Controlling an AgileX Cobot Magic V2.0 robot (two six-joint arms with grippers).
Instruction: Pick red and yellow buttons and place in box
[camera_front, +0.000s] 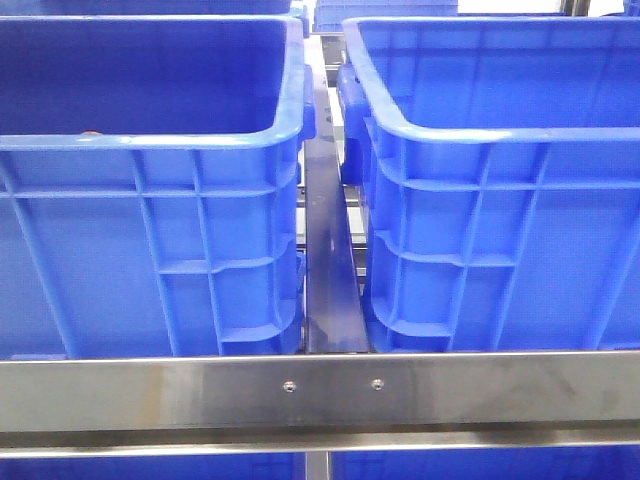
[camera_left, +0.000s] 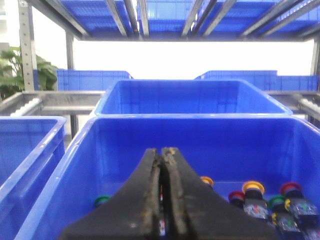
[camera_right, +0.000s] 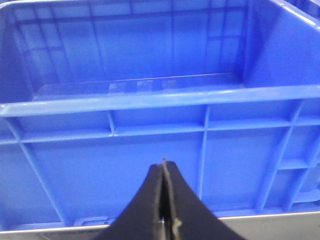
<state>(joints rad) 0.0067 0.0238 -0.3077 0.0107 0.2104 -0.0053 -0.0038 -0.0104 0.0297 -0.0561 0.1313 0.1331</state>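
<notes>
In the left wrist view, my left gripper (camera_left: 164, 150) is shut and hangs over a blue crate (camera_left: 75, 150) that holds several push buttons. Among them are a dark red button (camera_left: 236, 195), another red one (camera_left: 291, 188), a yellow button (camera_left: 253, 187) and a second yellow one (camera_left: 206, 181). They lie on the crate floor, beyond and to one side of the fingers. A sliver of red and white shows through the gap between the jaws. My right gripper (camera_right: 163, 162) is shut and empty, facing the ribbed outer wall of an empty blue box (camera_right: 150, 97). Neither gripper shows in the front view.
Two blue crates stand side by side in the front view, left (camera_front: 150, 230) and right (camera_front: 500, 220), behind a steel rail (camera_front: 320, 390). Green buttons (camera_left: 101, 201) also lie in the button crate. More blue crates (camera_left: 190, 95) and rack bars stand beyond and overhead.
</notes>
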